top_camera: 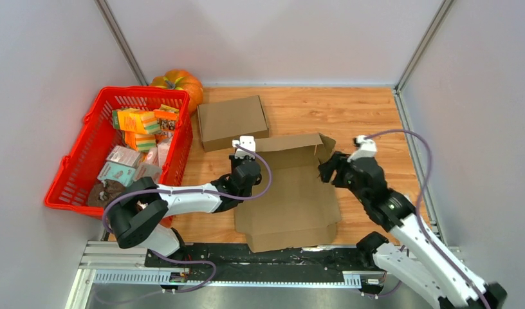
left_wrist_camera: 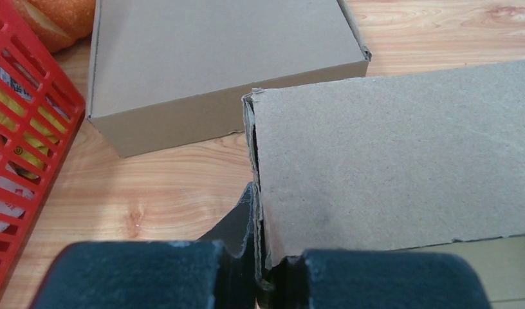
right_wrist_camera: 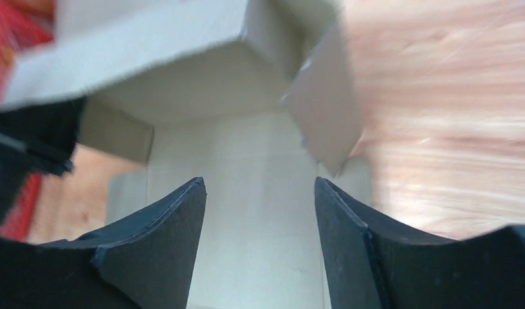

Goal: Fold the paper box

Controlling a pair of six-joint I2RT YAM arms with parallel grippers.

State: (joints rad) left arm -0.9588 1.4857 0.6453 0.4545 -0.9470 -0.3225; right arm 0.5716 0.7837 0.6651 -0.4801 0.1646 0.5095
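Clamping the left gripper (left_wrist_camera: pixel 260 273) on the raised wall of the paper box (top_camera: pixel 292 193) at its left end, holding the right gripper (right_wrist_camera: pixel 260 212) open beside the right flap; showing that pinch only at the left wrist.

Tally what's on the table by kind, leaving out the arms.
Cardboard boxes: 2, the closed box and the open box
Red basket: 1
Pumpkin: 1
Total: 4, not counting the small packs in the basket, which are too piled up to count.
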